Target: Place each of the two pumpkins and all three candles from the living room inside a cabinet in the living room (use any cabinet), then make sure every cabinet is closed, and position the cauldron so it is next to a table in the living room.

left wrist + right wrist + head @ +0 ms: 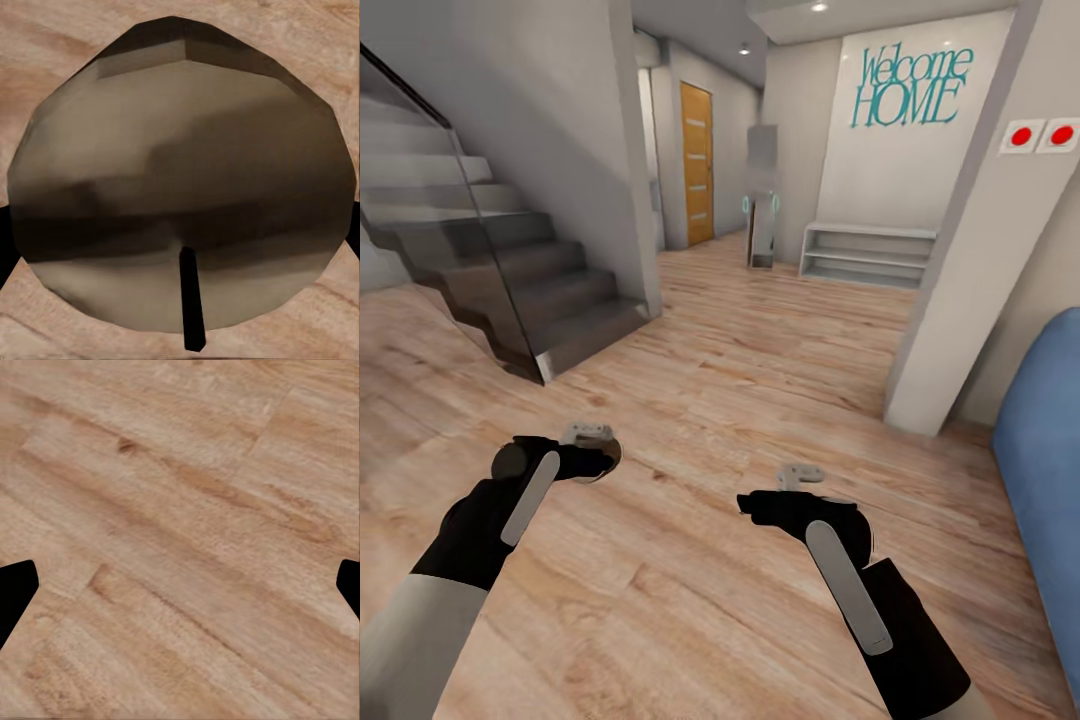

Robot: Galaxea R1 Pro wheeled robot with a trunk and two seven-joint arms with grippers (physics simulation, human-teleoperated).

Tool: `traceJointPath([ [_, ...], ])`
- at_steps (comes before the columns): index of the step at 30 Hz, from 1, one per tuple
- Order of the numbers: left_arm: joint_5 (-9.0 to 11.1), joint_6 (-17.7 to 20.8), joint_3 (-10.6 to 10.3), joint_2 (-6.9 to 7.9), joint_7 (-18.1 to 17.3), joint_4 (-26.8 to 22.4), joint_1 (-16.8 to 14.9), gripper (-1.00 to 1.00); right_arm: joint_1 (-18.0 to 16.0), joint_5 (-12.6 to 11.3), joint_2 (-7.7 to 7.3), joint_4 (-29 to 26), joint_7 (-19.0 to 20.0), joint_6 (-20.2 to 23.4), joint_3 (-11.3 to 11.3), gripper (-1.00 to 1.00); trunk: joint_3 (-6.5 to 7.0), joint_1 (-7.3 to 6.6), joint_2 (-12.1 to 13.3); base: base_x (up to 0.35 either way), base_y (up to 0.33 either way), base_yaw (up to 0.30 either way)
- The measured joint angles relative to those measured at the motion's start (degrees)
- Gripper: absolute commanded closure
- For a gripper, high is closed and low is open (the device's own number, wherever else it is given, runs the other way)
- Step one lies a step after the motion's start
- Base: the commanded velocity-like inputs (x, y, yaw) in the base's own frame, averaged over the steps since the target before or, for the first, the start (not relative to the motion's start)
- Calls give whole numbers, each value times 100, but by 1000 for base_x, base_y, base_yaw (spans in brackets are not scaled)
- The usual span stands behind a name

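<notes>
Currently the left gripper [592, 436] grasps a candle [180, 187]; the right gripper [800, 474] is released, empty. Judged: candle still uncabineted, robot in transit.

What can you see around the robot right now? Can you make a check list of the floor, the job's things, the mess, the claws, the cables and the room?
Surface: wooden plank floor, bare where it shows.
Job's things: one candle, tan-brown with a dark wick, close up in the left wrist view.
Clutter: nothing seen.
Claws: left claw shut on the candle, dark fingertips at its sides; right claw open, holding nothing, over the floor.
Cables: nothing seen.
Surroundings: grey stairs with a glass side, orange door down the hall, "Welcome HOME" lettering on the wall, low white shelf under it, blue furniture at the right edge.
</notes>
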Motion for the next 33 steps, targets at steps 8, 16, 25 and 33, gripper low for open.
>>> traceJointPath([
  [8, -1, 0, 0, -2, 0, -3, 0, 100, 0, -3, 0, 1, 0, 0, 0, -100, -18, 0, 0, 0, 0, 280],
  [16, -3, 0, 0, 4, -3, -4, 0, 100, 0, -4, 0, 2, 0, 0, 0, -100, -36, 0, 0, 0, 0, 280],
  [25, -4, 0, 0, 4, -2, -4, 0, 100, 0, -4, 0, 0, 0, 0, 0, -100, -57, 0, 0, 0, 0, 280],
  [33, -6, 0, 0, 4, 1, -4, 0, 100, 0, -4, 0, 0, 0, 0, 0, -100, -75, 0, 0, 0, 0, 279],
])
